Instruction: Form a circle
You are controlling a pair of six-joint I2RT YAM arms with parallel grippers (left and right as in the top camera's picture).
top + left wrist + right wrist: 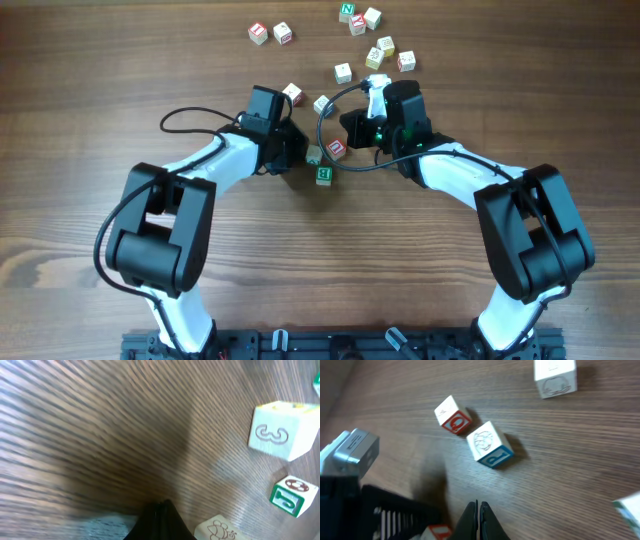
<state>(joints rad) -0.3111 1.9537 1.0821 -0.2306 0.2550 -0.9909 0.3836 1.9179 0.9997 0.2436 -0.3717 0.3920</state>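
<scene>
Fourteen small pale wooden alphabet cubes (343, 72) lie scattered over the brown wood-grain table (100, 100) in the overhead view. They form loose groups, not a ring. Two sit at the upper left of centre. Three are bunched at the top edge and three more lie just below and right of those. One lies alone beneath them, and two lie near the black wrist of the left arm. The last three form a cluster (324, 160) at the centre of the frame, between the two arm tips: one with a red face, one plain, one with a green face.

In the left wrist view, the left gripper (160, 510) has its two fingers pressed together on nothing, low in the frame. Three cubes lie at the right and lower right, apart from the fingers.

In the right wrist view, the right gripper (479, 510) likewise has its fingers together and empty. A red-faced cube (452, 415) and a blue-lettered cube (490, 445) sit just beside each other above the fingertips. A third cube lies at the upper right.
</scene>
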